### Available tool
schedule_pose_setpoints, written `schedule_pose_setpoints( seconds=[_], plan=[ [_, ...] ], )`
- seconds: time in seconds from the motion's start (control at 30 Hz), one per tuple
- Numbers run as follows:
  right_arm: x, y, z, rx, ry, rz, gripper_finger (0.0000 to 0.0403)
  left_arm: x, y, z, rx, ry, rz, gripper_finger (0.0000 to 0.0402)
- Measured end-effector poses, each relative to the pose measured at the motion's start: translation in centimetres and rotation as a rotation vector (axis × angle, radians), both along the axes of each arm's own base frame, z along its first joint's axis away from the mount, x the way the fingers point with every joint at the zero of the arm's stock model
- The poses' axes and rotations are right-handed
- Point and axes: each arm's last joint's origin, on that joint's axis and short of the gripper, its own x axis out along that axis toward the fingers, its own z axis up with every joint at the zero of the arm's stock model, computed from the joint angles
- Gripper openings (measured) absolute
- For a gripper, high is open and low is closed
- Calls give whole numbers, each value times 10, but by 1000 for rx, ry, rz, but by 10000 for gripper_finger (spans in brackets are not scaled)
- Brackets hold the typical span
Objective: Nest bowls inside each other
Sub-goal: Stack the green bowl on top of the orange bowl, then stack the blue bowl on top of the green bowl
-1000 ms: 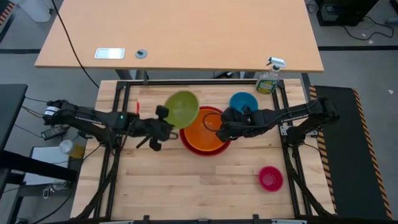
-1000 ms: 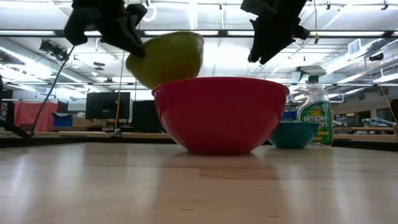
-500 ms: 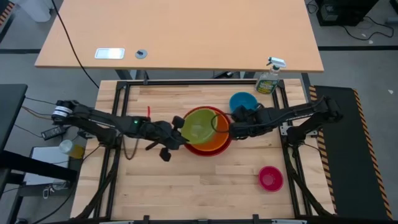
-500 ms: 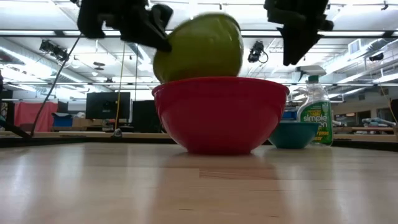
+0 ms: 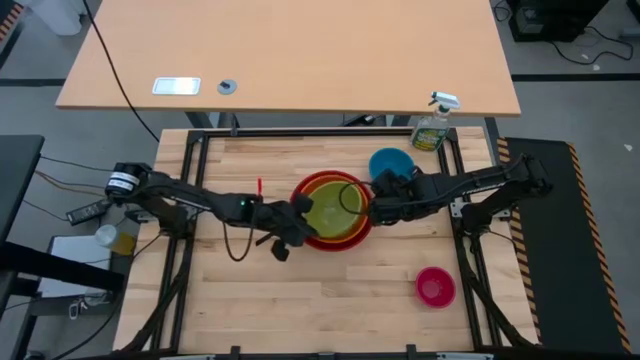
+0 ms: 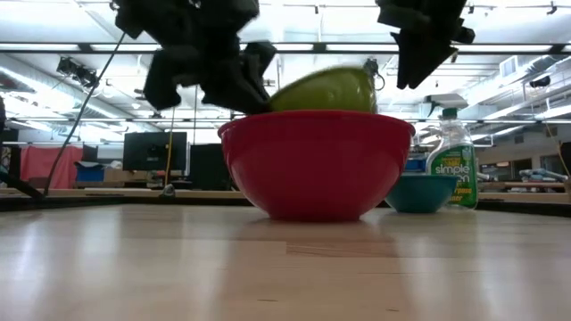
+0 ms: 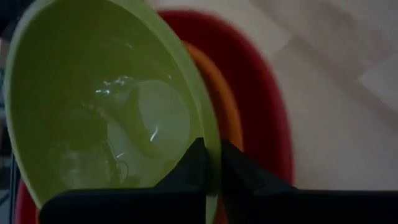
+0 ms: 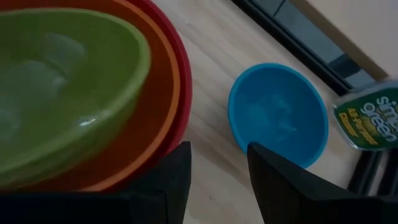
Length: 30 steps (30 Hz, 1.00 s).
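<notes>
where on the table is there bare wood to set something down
Widest bare patch: the near side of the table, left of the pink bowl. Also free: the far left corner beyond the left gripper. Crowded: the middle, with the red bowl stack, both arms, blue bowl and spray bottle.

You are working in a robotics lab set in an open-plan workspace. The butcher-block table (image 5: 300, 300) sits in a black metal frame (image 5: 320, 132) that carries the arms. Just beyond that frame stands a plain desk (image 5: 300, 60) with a cable (image 5: 110, 70) trailing across it. Behind the table, rows of ceiling strip lights (image 6: 53, 67) hang over monitors (image 6: 153, 150) on benches.
</notes>
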Motion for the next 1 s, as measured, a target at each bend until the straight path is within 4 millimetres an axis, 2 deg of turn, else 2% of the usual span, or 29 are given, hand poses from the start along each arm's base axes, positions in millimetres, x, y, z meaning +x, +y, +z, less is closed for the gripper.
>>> schedule_pose_setpoints(
  seconds=[0.17, 0.43, 0.57, 0.7, 0.83, 1.0],
  plan=[
    [1, 4, 0, -8, -21, 15, 165, 2, 1, -7, 59, 16, 61, 64],
    [1, 7, 0, 3, -29, 12, 165, 1, 0, -2, 24, -10, 94, 199],
    [0, 7, 0, 25, -19, 5, 165, -6, -4, 10, 0, -40, 95, 244],
    [-3, 0, -6, 32, 35, -6, 165, -22, -9, 32, -32, -73, 88, 257],
    [-9, -12, -24, 44, 155, -7, 165, -47, -13, 45, -102, -113, 96, 251],
    [-17, -24, -54, 24, 316, 80, 168, -84, -14, 38, -131, -175, 127, 229]
  ],
)
